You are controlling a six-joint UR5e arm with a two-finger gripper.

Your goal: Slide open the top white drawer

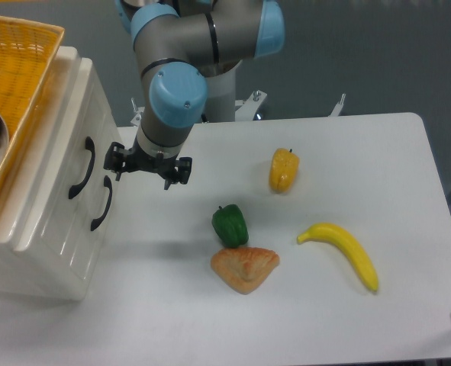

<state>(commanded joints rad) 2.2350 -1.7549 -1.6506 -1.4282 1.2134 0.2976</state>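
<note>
White table (347,320), left edge: cabinet with top white drawer (61,164) closed, black handle facing right. Claw (147,171) hovers just right of that handle, fingers apart, gripping nothing.

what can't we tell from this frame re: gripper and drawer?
All in the fixed camera view:
- gripper: fingers wide apart, so we can tell it is open.
- top white drawer: front seen at a steep angle; contents hidden, and whether the gripper touches the handle cannot be told.
- yellow wicker basket: cut off by the left edge.
</note>
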